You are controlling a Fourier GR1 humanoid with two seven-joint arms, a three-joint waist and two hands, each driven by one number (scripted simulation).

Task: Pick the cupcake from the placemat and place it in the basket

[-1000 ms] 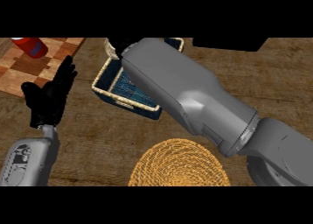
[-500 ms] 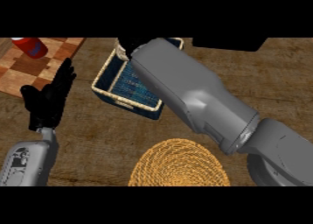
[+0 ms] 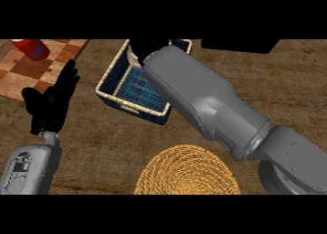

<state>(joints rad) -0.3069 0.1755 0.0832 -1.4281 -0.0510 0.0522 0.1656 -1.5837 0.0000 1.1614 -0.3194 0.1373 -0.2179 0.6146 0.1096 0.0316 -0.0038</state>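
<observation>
The basket (image 3: 128,103), with a tan woven rim and a blue lining, stands at the upper middle of the counter. My right forearm reaches across it from the lower right. My right hand (image 3: 150,46) is over the basket's far end, mostly hidden by the arm. I see part of a cupcake in my right hand. The round woven placemat (image 3: 187,171) lies at the front with nothing on it. My left hand (image 3: 50,104) rests open at the left, fingers up, apart from the basket.
A checkered wooden board (image 3: 33,69) lies at the upper left with a red object (image 3: 31,48) on it. A dark object (image 3: 238,45) sits at the top right. The counter is brown wood.
My right hand and forearm have shifted rightwards over the basket's far end. The left hand has stayed in place.
</observation>
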